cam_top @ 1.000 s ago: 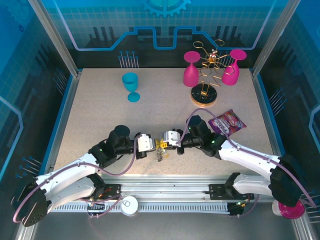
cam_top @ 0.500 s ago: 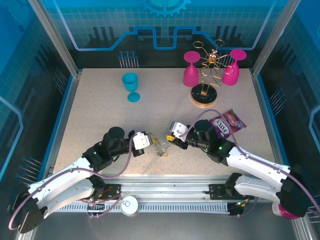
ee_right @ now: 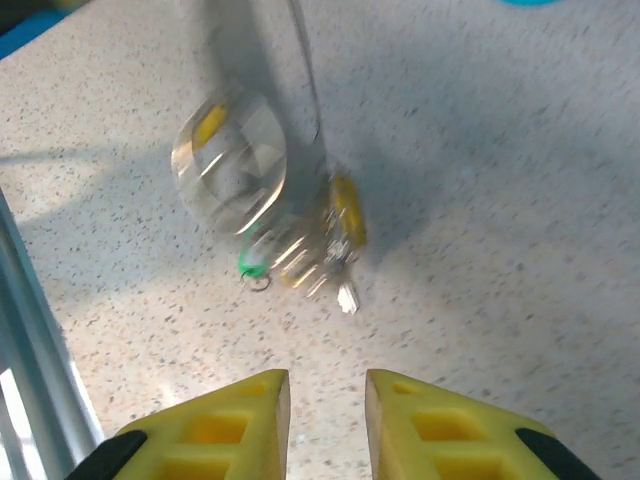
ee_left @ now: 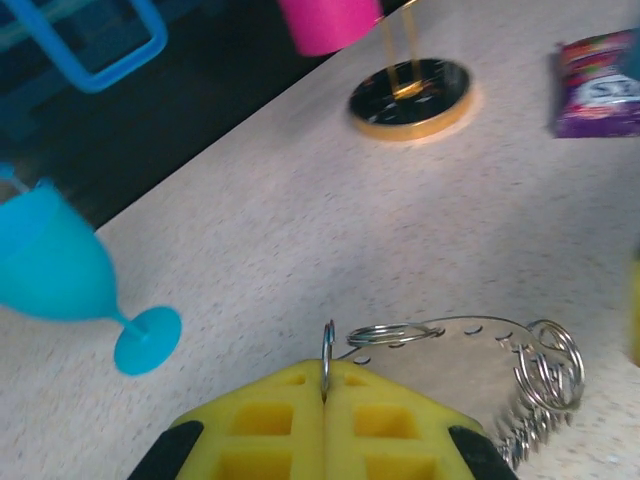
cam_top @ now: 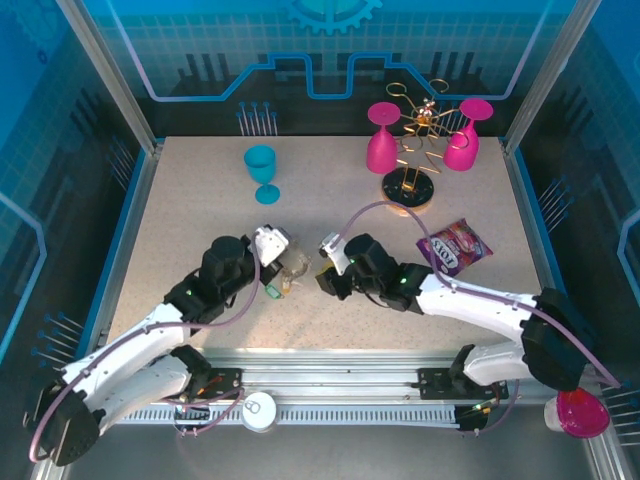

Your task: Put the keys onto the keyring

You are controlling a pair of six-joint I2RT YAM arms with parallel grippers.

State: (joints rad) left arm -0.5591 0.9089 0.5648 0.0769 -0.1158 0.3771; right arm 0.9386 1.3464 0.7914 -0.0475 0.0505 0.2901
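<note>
My left gripper (ee_left: 326,378) is shut on the keyring (ee_left: 470,325), pinching a thin metal ring edge-on between its yellow fingers (ee_left: 270,420). The grey bumpy loop curves off to the right, with small split rings (ee_left: 548,365) bunched on it. From above, the left gripper (cam_top: 283,262) holds the keyring (cam_top: 295,270) well above the table. The keys (ee_right: 305,250) hang blurred below the loop, one green (ee_right: 250,264) and one yellow (ee_right: 347,208). My right gripper (ee_right: 327,405) is open, a short way back from them with nothing between its fingers. Seen from above, the right gripper (cam_top: 326,272) sits just right of the keyring.
A blue goblet (cam_top: 262,170) stands at the back left. At the back right, a gold wire rack (cam_top: 410,190) on a round base carries two pink goblets (cam_top: 381,138). A purple snack packet (cam_top: 455,246) lies behind the right arm. The table's near edge (cam_top: 330,352) is close.
The right gripper opened, let go of the keys and drew back, then shifted left. The left gripper moved away from the near edge with the keyring, and the keys swing below it.
</note>
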